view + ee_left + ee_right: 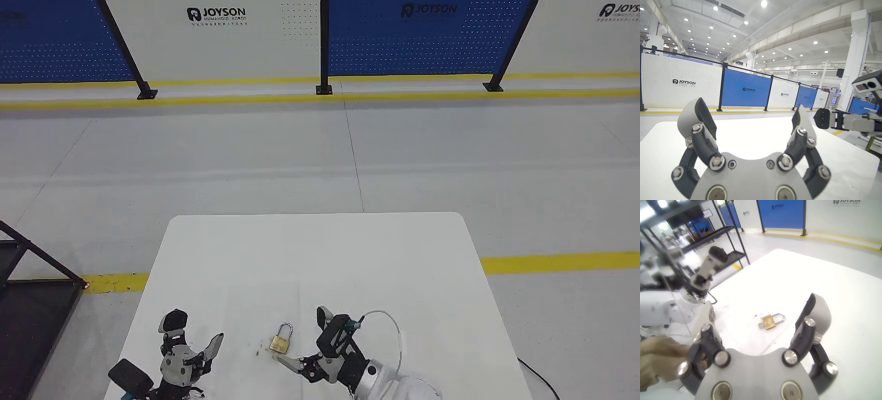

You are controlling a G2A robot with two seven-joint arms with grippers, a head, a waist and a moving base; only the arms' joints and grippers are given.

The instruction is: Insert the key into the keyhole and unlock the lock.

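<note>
Wide open and empty stand right gripper [760,301] and left gripper [749,106]; unheld padlock [769,322], at 9 o'clock of right gripper, may skid when key [760,325] is pushed.

Tally around the lock [281,341]
One brass lock lies on one white counter [320,260]; one key [760,325] touches the lock's bottom end; the left claw [194,333] and the right claw [305,340], two in all, flank the lock, one to each side, both near it.
</note>
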